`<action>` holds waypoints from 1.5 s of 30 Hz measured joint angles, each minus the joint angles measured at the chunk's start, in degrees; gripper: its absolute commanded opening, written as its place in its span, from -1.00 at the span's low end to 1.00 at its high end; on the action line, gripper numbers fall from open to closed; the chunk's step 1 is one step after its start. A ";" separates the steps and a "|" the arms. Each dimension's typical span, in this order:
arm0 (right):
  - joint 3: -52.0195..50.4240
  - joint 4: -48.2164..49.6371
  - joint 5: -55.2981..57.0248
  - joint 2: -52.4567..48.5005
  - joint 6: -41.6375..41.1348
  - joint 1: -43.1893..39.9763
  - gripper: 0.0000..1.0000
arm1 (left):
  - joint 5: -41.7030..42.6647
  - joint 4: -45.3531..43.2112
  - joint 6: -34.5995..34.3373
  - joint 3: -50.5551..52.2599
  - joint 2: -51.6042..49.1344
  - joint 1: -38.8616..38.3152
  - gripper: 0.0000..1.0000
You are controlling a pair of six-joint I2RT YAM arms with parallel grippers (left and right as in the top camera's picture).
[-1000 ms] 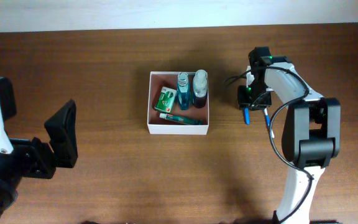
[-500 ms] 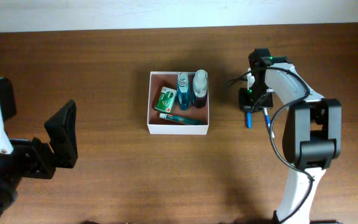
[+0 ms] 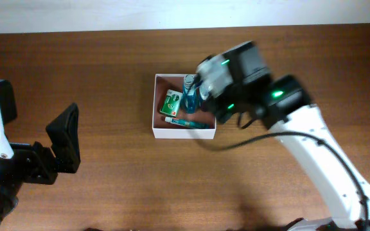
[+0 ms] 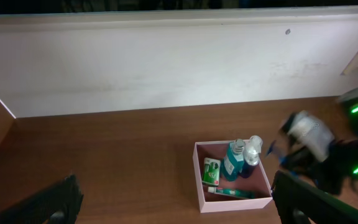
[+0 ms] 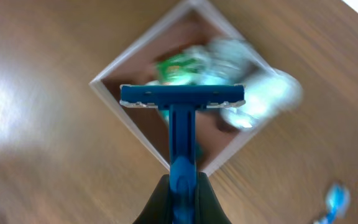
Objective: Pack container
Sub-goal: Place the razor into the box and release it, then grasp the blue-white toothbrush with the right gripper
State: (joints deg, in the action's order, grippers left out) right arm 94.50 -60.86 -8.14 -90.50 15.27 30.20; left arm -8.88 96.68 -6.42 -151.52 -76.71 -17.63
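The container is a square white-walled box with a pinkish-brown inside, at the table's middle; it also shows in the left wrist view and the right wrist view. It holds a green packet, a teal bottle and a toothpaste tube. My right gripper is shut on a blue razor and holds it above the container's right side; the right arm hides part of the box from overhead. My left gripper is open and empty, far left of the box.
A small blurred blue object lies on the wood table to the right of the box. A white wall runs along the table's far edge.
My right arm has swung left from the table area right of the box to over the box's right side, carrying the blue razor. The left arm has not moved.
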 measured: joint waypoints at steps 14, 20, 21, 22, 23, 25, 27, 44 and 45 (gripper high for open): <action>-1.53 11.28 0.90 -19.61 26.71 5.20 0.22 | 0.00 0.00 0.00 0.00 0.00 0.00 0.99; -0.79 5.20 1.18 -18.47 24.98 4.61 0.98 | 0.00 0.00 0.00 0.00 0.00 0.00 0.99; -0.44 4.04 1.18 -17.90 24.15 4.59 0.98 | 0.00 0.02 0.00 0.00 0.00 0.00 0.99; 0.17 3.21 1.14 -16.39 21.88 4.42 0.98 | 0.00 0.00 0.00 0.02 0.00 0.00 0.99; 0.52 3.19 1.16 -15.32 20.41 4.13 0.98 | 0.00 0.00 0.00 0.00 0.00 0.00 0.99; 1.42 3.34 0.94 -11.37 15.04 2.10 0.98 | 0.00 0.00 0.02 0.00 0.00 0.00 0.99; 2.19 3.45 0.70 -8.17 9.70 -1.14 0.98 | 0.00 0.00 0.00 0.00 0.00 0.00 0.99; 2.78 3.19 1.88 -25.14 -20.13 -36.85 0.64 | 0.00 0.00 0.00 0.02 0.00 0.00 0.99; 2.73 3.17 2.27 -27.06 -20.41 -36.87 0.58 | 0.00 0.00 0.00 0.00 0.00 0.00 0.99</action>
State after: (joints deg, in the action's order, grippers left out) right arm 97.23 -57.69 -5.87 -117.56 -5.15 -6.68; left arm -8.88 96.68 -6.42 -151.52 -76.71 -17.63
